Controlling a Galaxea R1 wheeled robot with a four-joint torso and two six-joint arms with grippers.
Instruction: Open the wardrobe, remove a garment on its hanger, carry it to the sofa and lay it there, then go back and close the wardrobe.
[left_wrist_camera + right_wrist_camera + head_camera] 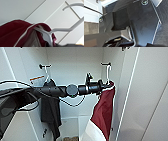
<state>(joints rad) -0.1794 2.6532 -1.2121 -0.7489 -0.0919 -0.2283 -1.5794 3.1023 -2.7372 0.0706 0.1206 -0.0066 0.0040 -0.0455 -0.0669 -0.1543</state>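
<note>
1. Wardrobe (75, 62) open in the head view, white inside, right door (145, 97) swung wide; two dark hooks high on the side walls, one to the left (44, 65) and one to the right (106, 64)
2. At the left gripper, near the right hook: thin white hanger (108, 73), its curved top free; below it the maroon-red jacket (105, 109), draped down along the right inner wall, with a white sleeve (91, 132) showing low down
3. Hanging from the left hook: dark garment (51, 112) on its own pale hanger (47, 75), well apart from the jacket; orange-and-white tag (37, 79) just beside it on the left wall
4. Reaching in from the left of the head view: black left arm (57, 90), stretched level across the wardrobe, a thin black cable (72, 103) looping under it; left gripper (106, 85) at the jacket's collar, right by the hanger's neck; cannot tell whether pinching, spread or pressed together
5. Seen close from the left wrist: the hanger's hook (73, 5) curving against white panels, its neck running down to the shoulder bar (60, 30); the jacket's collar (25, 28) folded over that bar, pale trim along its edge, pale lining beneath
6. Seen from the right wrist: mostly the robot's own dark plate; a strip of floor (90, 28) to one side; state of the right gripper impossible to tell
</note>
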